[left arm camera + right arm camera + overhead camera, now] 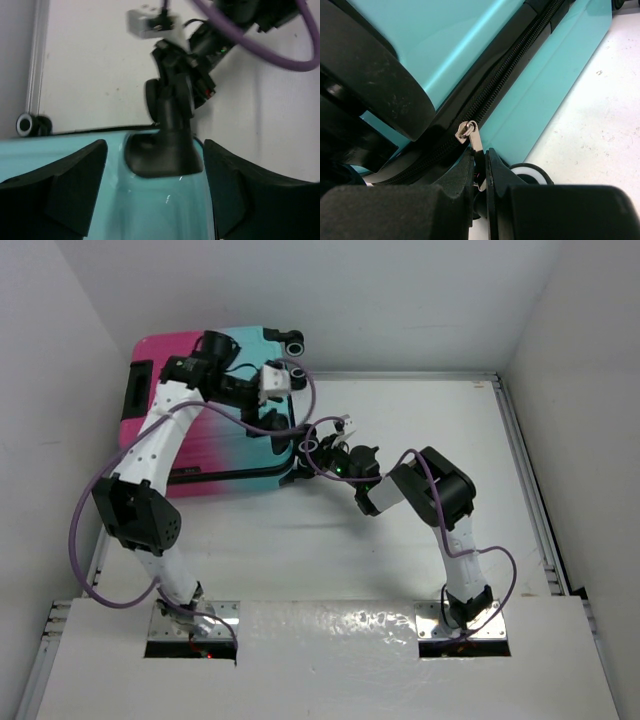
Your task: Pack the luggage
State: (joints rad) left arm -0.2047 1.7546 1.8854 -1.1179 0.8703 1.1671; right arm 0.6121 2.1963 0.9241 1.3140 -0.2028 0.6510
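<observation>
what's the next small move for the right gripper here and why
Probably hold the zipper pull still with the right gripper. It is already shut on the metal tab at a corner of the luggage, beside a wheel. The left gripper sits open above the luggage, holding nothing.

Pink-to-turquoise ribbed hard-shell suitcase [222,448] lying flat at the far left of the white table [420,440]. Left gripper [156,197] over its right end, just before a black wheel [170,100]. Right gripper [480,167] at its near-right corner, metal zipper pull [472,137] between the fingers.
</observation>
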